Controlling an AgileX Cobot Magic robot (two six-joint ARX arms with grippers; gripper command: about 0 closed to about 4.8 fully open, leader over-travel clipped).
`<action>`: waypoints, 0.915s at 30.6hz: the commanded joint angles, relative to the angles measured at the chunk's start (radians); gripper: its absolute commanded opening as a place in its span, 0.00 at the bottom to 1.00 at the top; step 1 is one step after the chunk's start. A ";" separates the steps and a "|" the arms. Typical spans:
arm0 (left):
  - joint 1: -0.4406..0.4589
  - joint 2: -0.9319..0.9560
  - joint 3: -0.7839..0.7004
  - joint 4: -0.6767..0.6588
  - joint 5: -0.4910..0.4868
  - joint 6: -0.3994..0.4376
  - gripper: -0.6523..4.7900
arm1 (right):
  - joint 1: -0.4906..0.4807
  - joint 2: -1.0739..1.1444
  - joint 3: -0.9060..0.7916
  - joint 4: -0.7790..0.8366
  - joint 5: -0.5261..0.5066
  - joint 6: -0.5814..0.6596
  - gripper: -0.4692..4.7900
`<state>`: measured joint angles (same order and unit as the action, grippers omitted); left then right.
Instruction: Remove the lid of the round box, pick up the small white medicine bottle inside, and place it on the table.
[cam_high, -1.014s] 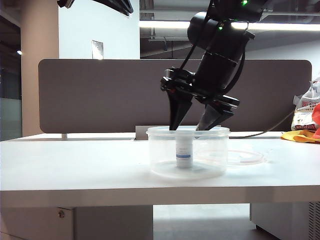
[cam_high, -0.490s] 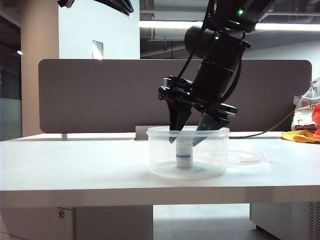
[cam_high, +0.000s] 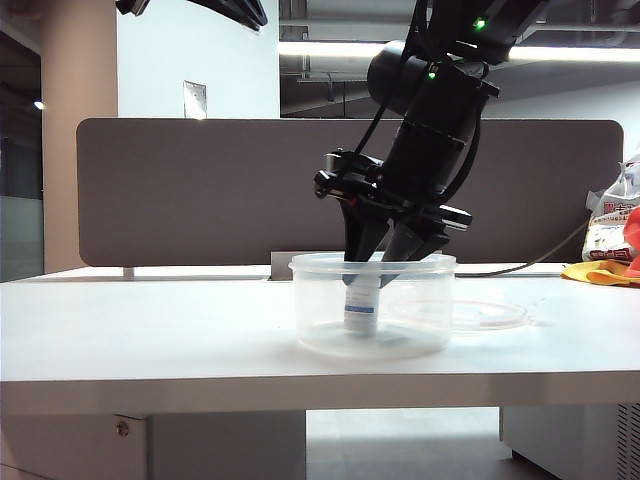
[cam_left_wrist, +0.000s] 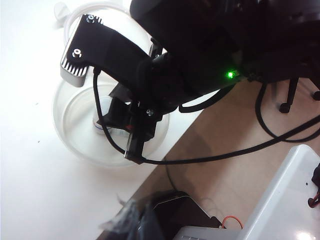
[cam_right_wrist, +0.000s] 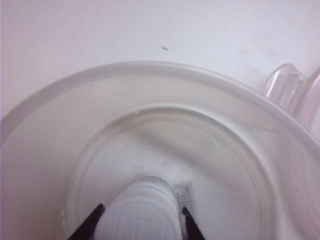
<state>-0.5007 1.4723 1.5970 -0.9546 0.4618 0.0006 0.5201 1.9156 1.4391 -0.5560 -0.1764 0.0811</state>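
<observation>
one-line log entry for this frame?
lid: off, on table | right gripper: in round box, straddling small white medicine bottle | bottle: tilted

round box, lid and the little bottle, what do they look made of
Round box: clear, slightly cloudy plastic; the bottle shows through its wall. Lid, lying on the table beside it: thin clear plastic, nearly see-through. Small white medicine bottle: opaque white plastic, matte, seemingly with a paper label. The right gripper straddles it inside the box.
</observation>
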 joint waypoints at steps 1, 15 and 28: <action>0.001 -0.003 0.005 0.010 0.002 0.009 0.16 | 0.001 -0.004 0.003 0.008 -0.001 -0.002 0.25; 0.001 -0.003 0.005 -0.005 -0.038 0.015 0.16 | 0.002 -0.009 0.121 -0.100 0.003 -0.039 0.20; 0.001 -0.008 0.010 -0.015 0.118 0.029 0.16 | -0.095 -0.090 0.211 -0.266 0.115 -0.111 0.13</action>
<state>-0.5003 1.4723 1.5986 -0.9882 0.5484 0.0193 0.4339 1.8416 1.6432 -0.8135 -0.0734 -0.0231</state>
